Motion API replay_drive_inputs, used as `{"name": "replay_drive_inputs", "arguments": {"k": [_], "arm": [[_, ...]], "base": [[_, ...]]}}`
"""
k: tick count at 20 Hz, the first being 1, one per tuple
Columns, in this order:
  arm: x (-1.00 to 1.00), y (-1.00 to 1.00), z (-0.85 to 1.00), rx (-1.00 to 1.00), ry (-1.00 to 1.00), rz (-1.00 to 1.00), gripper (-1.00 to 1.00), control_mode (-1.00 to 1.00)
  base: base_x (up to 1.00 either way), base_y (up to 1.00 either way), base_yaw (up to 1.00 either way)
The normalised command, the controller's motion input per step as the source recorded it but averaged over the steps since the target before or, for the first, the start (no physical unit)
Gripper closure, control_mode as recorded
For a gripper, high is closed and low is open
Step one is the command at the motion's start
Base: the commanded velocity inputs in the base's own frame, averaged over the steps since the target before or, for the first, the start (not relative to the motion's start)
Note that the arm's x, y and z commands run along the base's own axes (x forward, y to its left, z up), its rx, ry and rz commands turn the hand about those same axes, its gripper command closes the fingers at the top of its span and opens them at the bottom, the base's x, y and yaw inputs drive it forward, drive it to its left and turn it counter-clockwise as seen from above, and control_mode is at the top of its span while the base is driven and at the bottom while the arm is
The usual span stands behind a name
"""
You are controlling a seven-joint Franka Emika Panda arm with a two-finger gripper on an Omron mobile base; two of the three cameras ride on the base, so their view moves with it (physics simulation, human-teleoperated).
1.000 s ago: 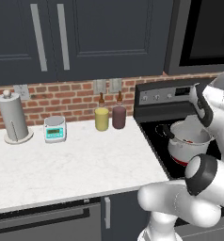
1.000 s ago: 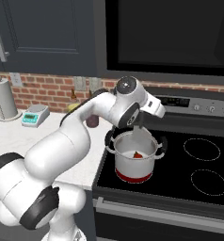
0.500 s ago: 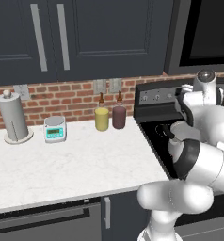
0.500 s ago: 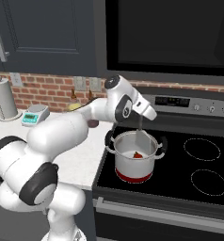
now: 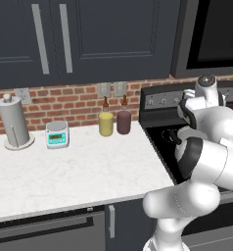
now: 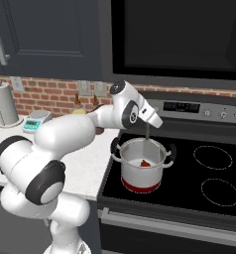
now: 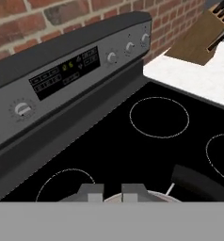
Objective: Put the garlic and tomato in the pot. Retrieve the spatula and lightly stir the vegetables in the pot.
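Veg loaded in pot [image 6: 142, 166], tomato [image 6: 145, 163] visible inside, garlic not clear; gripper [image 7: 112, 192] narrow, nearly shut, thin spatula [image 6: 148, 138] handle dropping into pot; stirring prob. underway, not confirmed.

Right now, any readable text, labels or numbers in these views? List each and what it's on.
None can be read.
Stove control panel display: small green and pale marks, too blurred to read.
The same display in the right base view: faint marks, too small.
Kitchen scale on the counter: teal screen, no legible digits.
Stove knobs: no readable markings.
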Motion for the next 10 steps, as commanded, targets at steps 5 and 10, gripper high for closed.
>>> {"name": "replay_drive_inputs", "arguments": {"k": [5,10], "arm": [[0.1,-0.01,-0.19,0.06,0.0,0.03,1.0,-1.0],[0.16,0.0,-0.3,0.05,0.0,0.09,1.0,-1.0]], "base": [[0.0,0.0,0.0],[0.0,0.0,0.0]]}}
